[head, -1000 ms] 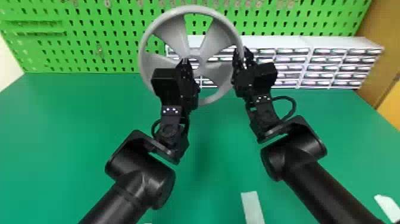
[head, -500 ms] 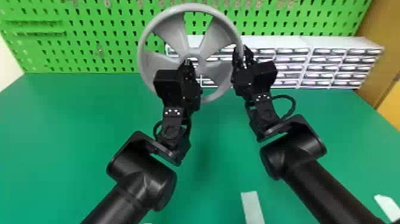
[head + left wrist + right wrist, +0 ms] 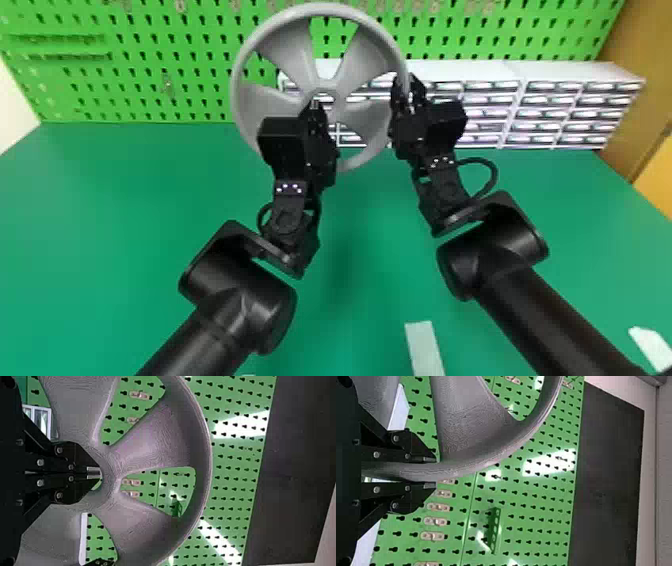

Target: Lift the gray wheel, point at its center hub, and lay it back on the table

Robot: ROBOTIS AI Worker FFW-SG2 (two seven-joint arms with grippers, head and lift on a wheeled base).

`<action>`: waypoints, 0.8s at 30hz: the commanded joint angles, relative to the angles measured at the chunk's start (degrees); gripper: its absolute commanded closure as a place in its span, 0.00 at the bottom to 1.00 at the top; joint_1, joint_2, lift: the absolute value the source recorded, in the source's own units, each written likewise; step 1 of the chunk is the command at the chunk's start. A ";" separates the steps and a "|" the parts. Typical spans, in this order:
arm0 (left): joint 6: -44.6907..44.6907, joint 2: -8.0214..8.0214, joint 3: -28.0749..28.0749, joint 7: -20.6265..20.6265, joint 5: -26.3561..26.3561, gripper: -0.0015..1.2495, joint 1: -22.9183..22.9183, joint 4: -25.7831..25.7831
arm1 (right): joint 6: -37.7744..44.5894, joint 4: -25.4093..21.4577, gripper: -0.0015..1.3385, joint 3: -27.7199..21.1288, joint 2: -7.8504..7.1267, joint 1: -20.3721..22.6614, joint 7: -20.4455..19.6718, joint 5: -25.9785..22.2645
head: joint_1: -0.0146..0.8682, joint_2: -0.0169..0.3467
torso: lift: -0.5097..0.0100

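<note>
The gray wheel [image 3: 287,47] hangs above the table [image 3: 125,200]. Right wrist view: the right gripper [image 3: 409,89] clamps its rim. Left wrist view: the left gripper [image 3: 315,105] (empty) points, fingertips together, at the center hub [image 3: 327,93].

Gray wheel [image 3: 292,52], broad-spoked, upright in midair above the green table [image 3: 125,200], center hub [image 3: 324,93] ring-shaped.

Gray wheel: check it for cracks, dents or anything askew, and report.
Nothing stands out. The gray wheel looks round and unbroken where visible; the right gripper holds its rim, and the left gripper, shut, points at its center hub.
</note>
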 commanded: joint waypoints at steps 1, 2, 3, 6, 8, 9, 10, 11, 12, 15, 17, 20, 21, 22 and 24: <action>-0.08 -0.02 0.18 0.01 0.00 0.92 0.00 0.00 | -0.08 -0.04 0.95 0.02 0.03 -0.04 0.00 0.00 | 0.80 0.18 | 0.80; -0.08 -0.02 0.27 0.01 0.00 0.92 0.00 0.00 | 0.00 -0.04 0.95 0.02 0.03 -0.04 0.00 0.00 | 0.80 0.18 | 0.80; -0.08 -0.02 0.27 -0.08 0.00 0.92 0.00 0.00 | -0.08 -0.04 0.95 0.02 0.03 -0.04 0.00 -0.09 | 0.80 0.18 | 0.80; -0.16 -0.02 0.36 -0.08 0.00 0.92 0.00 0.00 | -0.08 -0.13 0.95 0.02 0.03 0.05 0.00 -0.09 | 0.80 0.18 | 0.80; -0.16 -0.02 0.36 -0.17 0.00 0.92 0.00 0.00 | 0.00 -0.13 0.95 0.11 0.03 0.05 0.00 -0.09 | 0.80 0.18 | 0.80; -0.16 -0.02 0.27 -0.17 0.00 0.92 0.00 0.00 | 0.00 -0.13 0.95 0.11 0.03 0.05 0.00 -0.09 | 0.80 0.18 | 0.80; -0.16 -0.02 0.27 -0.08 0.00 0.92 0.00 0.00 | 0.00 -0.13 0.95 0.11 0.12 0.05 0.00 -0.18 | 0.80 0.18 | 0.80; -0.16 -0.02 0.27 -0.17 0.00 0.92 0.00 0.00 | 0.00 -0.13 0.95 0.02 0.12 0.05 0.00 -0.18 | 0.80 0.18 | 0.80; -0.16 -0.02 0.27 -0.17 0.00 0.92 0.00 0.00 | 0.00 -0.13 0.95 0.11 0.12 0.05 0.00 -0.18 | 0.80 0.18 | 0.80; -0.16 -0.02 0.27 -0.17 0.00 0.92 0.00 0.09 | 0.00 -0.13 0.95 0.11 0.12 0.05 0.00 -0.18 | 0.80 0.18 | 0.80; -0.16 -0.02 0.36 -0.17 0.00 0.92 0.00 0.09 | 0.00 -0.13 0.95 0.11 0.12 0.05 0.00 -0.18 | 0.80 0.18 | 0.80; -0.16 -0.02 0.53 -0.26 -0.09 0.91 0.00 0.09 | 0.00 -0.22 0.95 0.20 0.12 0.05 0.00 -0.18 | 0.80 0.18 | 0.80; -0.16 -0.02 0.62 -0.34 -0.09 0.92 0.00 0.09 | 0.00 -0.30 0.95 0.20 0.12 -0.04 0.00 -0.27 | 0.80 0.18 | 0.80; -0.16 -0.02 0.62 -0.34 -0.09 0.91 -0.09 0.09 | 0.00 -0.30 0.95 0.29 0.12 0.05 0.00 -0.27 | 0.80 0.18 | 0.80; -0.16 -0.02 0.62 -0.34 -0.09 0.91 -0.09 0.18 | 0.00 -0.30 0.95 0.38 0.21 -0.04 0.00 -0.27 | 0.80 0.18 | 0.80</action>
